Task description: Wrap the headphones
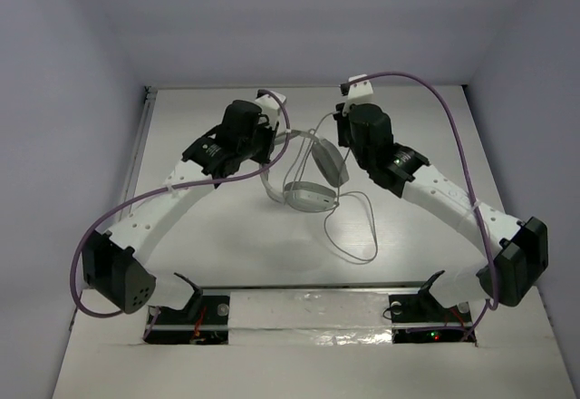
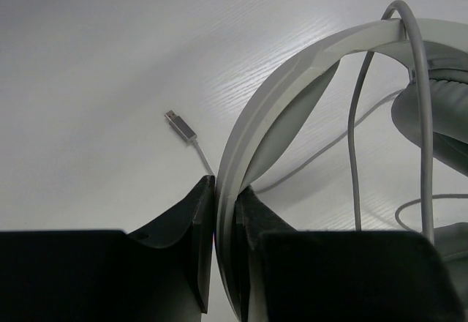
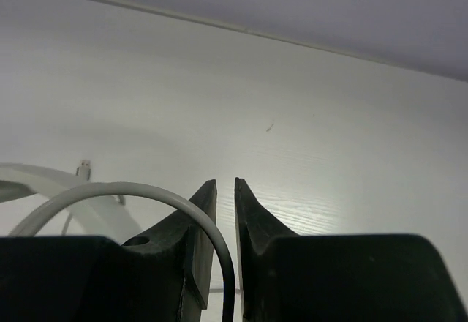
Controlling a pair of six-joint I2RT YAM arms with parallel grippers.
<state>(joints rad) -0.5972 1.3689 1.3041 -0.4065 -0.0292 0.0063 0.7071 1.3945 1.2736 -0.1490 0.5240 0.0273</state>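
The pale-grey headphones (image 1: 313,181) are held above mid-table, earcups (image 1: 311,198) low and the headband (image 2: 292,73) raised. My left gripper (image 2: 225,183) is shut on the headband's edge; in the top view it (image 1: 270,141) is at the headphones' left. The thin grey cable (image 2: 355,132) hangs over the headband, and its small plug (image 2: 180,125) lies on the table. My right gripper (image 3: 225,183), at the headphones' upper right (image 1: 343,136), is slightly open around the cable (image 3: 146,190), which arcs over its left finger and runs down between the jaws. A slack cable loop (image 1: 355,245) lies nearer the bases.
The white table (image 1: 227,254) is enclosed by pale walls at the back and sides. Thick purple arm cables (image 1: 100,227) (image 1: 462,136) loop beside each arm. The arm bases (image 1: 195,313) (image 1: 421,308) sit at the near edge.
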